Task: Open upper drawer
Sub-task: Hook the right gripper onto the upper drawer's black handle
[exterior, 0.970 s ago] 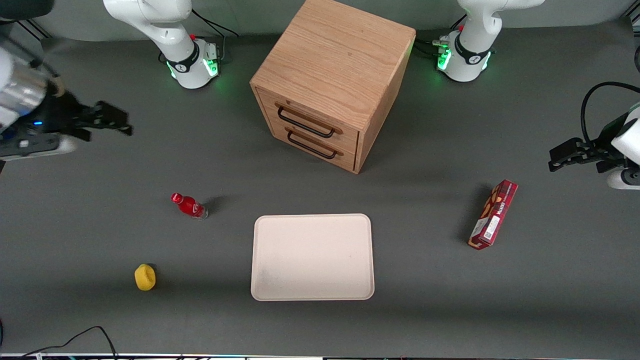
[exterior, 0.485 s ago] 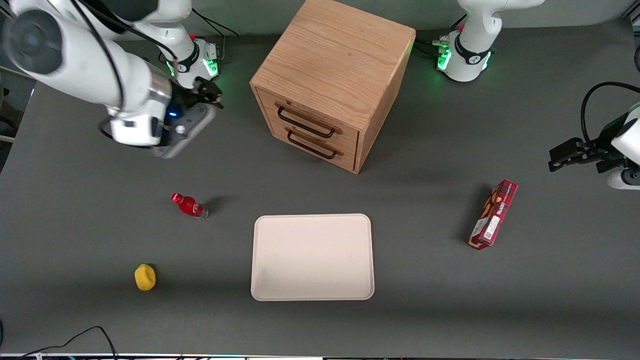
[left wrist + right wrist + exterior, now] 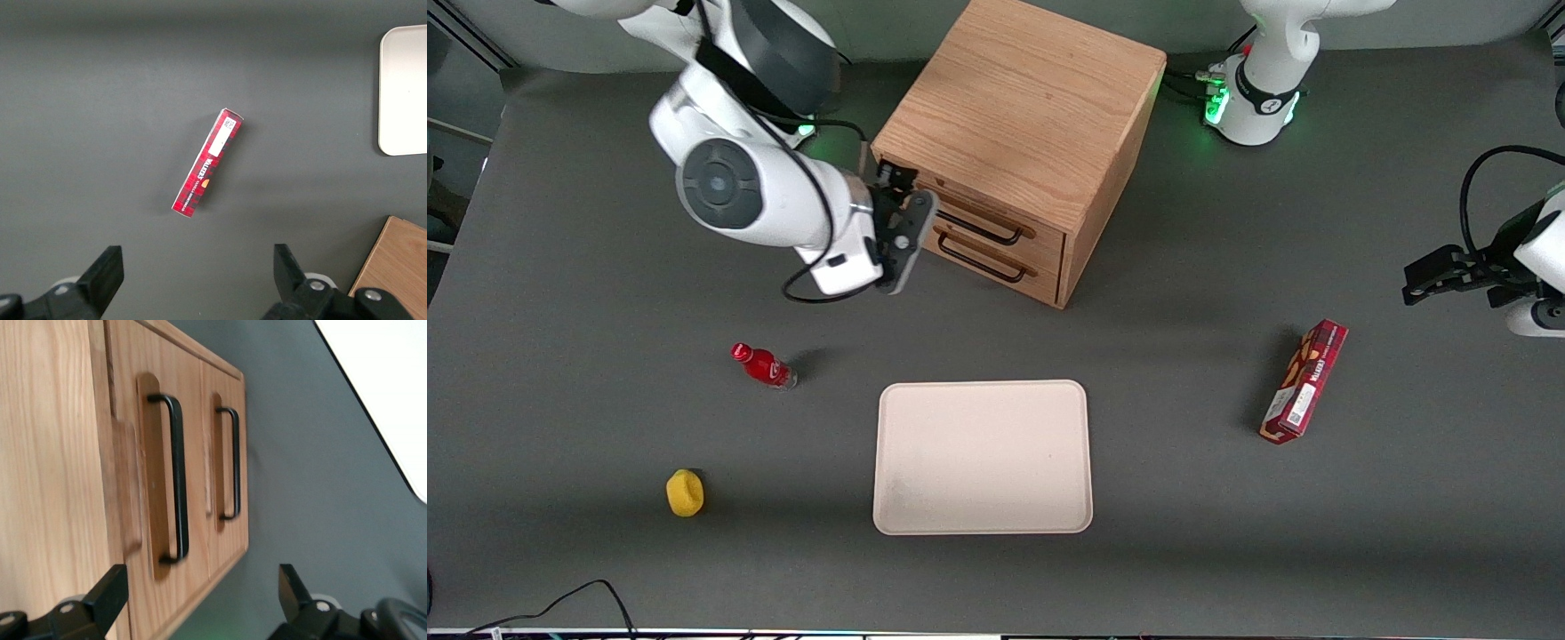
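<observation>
Sitting shut in the boxy oak cabinet (image 3: 1021, 142), the upper drawer (image 3: 983, 218) is showing a light oak front with visible grain and a long thin black bar handle (image 3: 175, 477) mounted on a rounded wooden backplate; it is lying directly above the matching lower drawer (image 3: 996, 260). The gripper (image 3: 893, 185) is hovering just in front of the upper drawer's end nearest the working arm, its fingers spread apart and holding nothing. In the front view the wrist is covering that end of the drawer front and handle. In the right wrist view both fingertips are showing, at the bottom of the picture. The table (image 3: 1183, 533) is looking matte dark grey.
</observation>
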